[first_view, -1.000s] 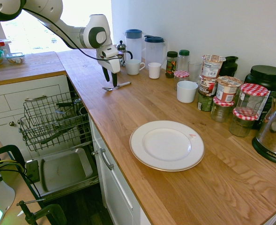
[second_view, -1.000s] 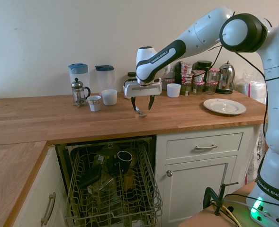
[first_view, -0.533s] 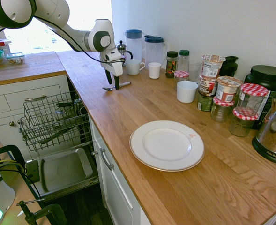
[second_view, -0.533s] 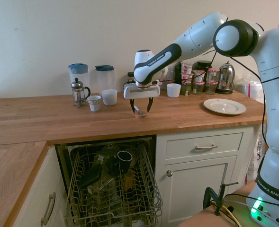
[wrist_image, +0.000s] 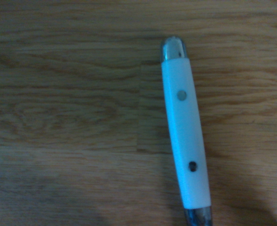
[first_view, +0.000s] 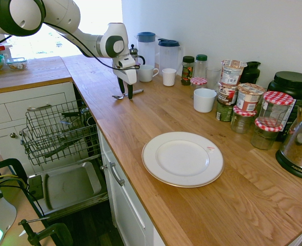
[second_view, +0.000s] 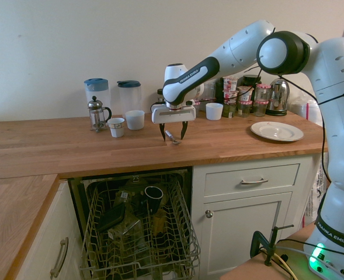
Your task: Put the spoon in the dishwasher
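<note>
In the second exterior view, the wooden countertop (second_view: 55, 146) spans the middle of the frame, and the white arm (second_view: 236, 49) reaches over it from the right. Below, at lower centre-left, the dishwasher (second_view: 139, 233) has its wire rack out, holding a dark cup (second_view: 153, 197) and a clear container (second_view: 125, 224). The white plate (second_view: 277, 131) lies on the countertop at right, near the kettle (second_view: 278, 96). At upper left stand two blue-lidded pitchers (second_view: 97, 93), with the French press (second_view: 96, 114) in front. The gripper (second_view: 173, 139), at the centre, is released, its fingers spread over the spoon (second_view: 172, 137), which lies on the countertop. The wrist view shows the spoon's white handle with metal ends.
</note>
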{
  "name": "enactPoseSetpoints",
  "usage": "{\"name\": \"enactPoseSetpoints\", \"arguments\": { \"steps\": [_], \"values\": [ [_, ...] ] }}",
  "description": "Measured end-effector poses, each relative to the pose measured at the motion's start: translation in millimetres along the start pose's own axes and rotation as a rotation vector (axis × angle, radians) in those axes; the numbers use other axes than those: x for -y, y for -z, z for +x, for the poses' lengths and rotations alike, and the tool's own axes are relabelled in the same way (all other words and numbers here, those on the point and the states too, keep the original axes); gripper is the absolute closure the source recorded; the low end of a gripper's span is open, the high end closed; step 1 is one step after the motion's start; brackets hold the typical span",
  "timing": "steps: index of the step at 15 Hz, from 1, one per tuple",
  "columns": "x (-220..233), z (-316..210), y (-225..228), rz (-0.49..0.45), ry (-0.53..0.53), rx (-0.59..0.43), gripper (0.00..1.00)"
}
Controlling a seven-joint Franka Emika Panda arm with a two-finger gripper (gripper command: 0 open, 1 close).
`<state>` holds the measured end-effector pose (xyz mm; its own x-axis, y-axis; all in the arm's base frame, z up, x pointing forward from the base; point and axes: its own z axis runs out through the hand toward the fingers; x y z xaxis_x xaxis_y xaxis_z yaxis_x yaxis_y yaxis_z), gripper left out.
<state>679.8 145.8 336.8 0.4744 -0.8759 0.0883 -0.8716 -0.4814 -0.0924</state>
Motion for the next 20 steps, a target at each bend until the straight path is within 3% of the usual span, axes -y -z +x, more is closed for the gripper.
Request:
{"name": "enactPoseSetpoints", "arguments": {
  "steps": [20],
  "values": [
    [-1.0,2.2,-0.1,-0.011,0.019,0.086,1.0]
  ]
}}
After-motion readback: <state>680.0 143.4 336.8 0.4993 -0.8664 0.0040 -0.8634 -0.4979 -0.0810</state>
